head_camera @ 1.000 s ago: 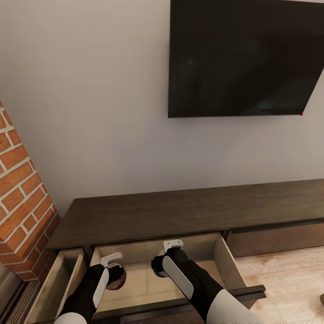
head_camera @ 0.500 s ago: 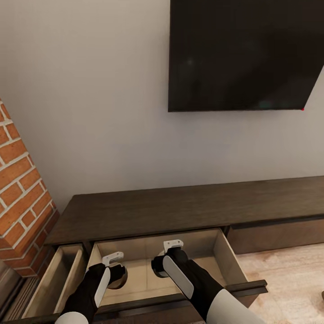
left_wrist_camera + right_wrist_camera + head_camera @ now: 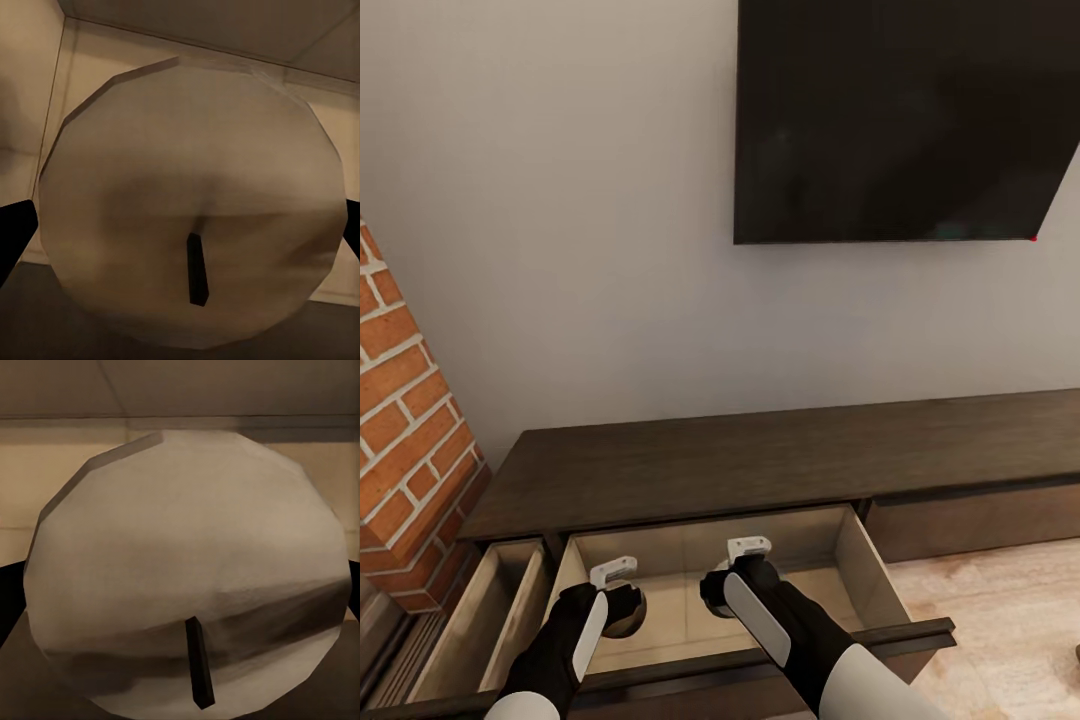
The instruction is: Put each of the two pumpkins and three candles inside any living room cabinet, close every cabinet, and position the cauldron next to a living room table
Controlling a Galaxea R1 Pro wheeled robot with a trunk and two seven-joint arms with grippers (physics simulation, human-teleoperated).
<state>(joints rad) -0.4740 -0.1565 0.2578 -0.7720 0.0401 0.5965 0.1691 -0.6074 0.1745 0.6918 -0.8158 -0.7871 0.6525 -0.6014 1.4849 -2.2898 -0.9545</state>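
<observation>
Down inside the open middle drawer point(image 3: 855, 560) of the cabinet point(image 3: 760, 465), both arms reaching in side by side. Left gripper point(image 3: 622, 607) pinched on a candle point(image 3: 191, 202), the stub sitting right between the black fingertips point(image 3: 13, 240) seen at either edge of the left wrist view, its round tan-grey end face turned to the camera with a short dark wick low on it. Right gripper point(image 3: 728, 590) likewise clamped around a second candle point(image 3: 191, 577), wide pale end face toward the right wrist camera, wick pointing down and slightly aside, dark fingers point(image 3: 9, 592) just visible past its rim. From the head view, each candle mostly hidden behind its wrist, only a dark rounded edge showing beside the white gripper plates; cannot tell whether either one touches the drawer floor.

Middle drawer pulled well out, light wood lining, pale floor between and around the two grippers, dark front rail running across beneath the forearms. Another drawer point(image 3: 480, 620) open just to its left, next to the brick column point(image 3: 405, 420), interior in shadow with contents not made out. Drawer front point(image 3: 980, 520) to the right sitting flush and shut. Above the cabinet top, a dark television point(image 3: 905, 120) mounted on the grey wall.
</observation>
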